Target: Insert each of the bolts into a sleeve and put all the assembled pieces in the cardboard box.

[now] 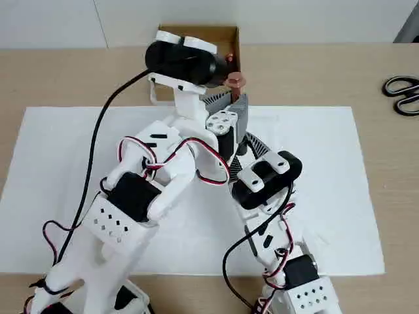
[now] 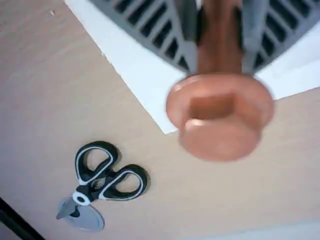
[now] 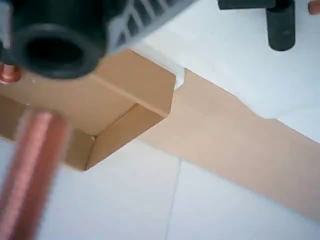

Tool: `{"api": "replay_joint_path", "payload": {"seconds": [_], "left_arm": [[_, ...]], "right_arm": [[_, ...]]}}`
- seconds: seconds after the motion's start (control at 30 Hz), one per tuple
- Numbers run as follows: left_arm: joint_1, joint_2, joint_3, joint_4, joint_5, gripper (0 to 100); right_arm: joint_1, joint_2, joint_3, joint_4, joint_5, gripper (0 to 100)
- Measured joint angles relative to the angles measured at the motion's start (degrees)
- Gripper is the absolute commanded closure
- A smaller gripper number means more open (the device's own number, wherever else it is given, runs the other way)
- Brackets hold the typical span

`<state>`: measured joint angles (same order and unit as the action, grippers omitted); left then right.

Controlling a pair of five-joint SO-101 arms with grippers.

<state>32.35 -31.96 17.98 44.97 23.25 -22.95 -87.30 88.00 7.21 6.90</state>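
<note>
My left gripper (image 1: 234, 104) is shut on the shaft of a copper bolt (image 1: 236, 82), just in front of the cardboard box (image 1: 230, 39). In the left wrist view the bolt's wide head (image 2: 220, 115) faces the camera, and grey fingers (image 2: 187, 20) clamp the shaft. My right gripper (image 3: 65, 30) is shut on a black sleeve (image 3: 52, 45) whose open end faces its camera. The bolt (image 3: 32, 165) crosses that view close by, apart from the sleeve. In the high view the right gripper (image 1: 247, 142) lies mostly in plain view. A copper end (image 1: 229, 57) shows inside the box.
A second black sleeve (image 3: 281, 27) stands on the white paper sheet (image 1: 65, 163). Black-handled scissors (image 1: 400, 93) lie on the bare table at the far right, also seen as scissors (image 2: 102, 180) from the left wrist. The two arms cross closely in front of the box (image 3: 135, 85).
</note>
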Motion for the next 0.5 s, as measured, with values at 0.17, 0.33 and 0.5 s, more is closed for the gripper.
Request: {"api": "replay_joint_path", "payload": {"seconds": [0.17,0.33,0.5], "left_arm": [[0.88,0.00,0.97,0.00,0.97,99],[0.79,0.00,2.64,0.00,1.05,99],[0.62,0.00,4.57,-0.79,1.05,99]], "right_arm": [[0.00,-0.09,0.00,0.00,0.00,99.6],[0.09,0.00,0.09,0.00,0.00,99.6],[0.00,0.00,0.18,0.09,0.00,99.6]]}}
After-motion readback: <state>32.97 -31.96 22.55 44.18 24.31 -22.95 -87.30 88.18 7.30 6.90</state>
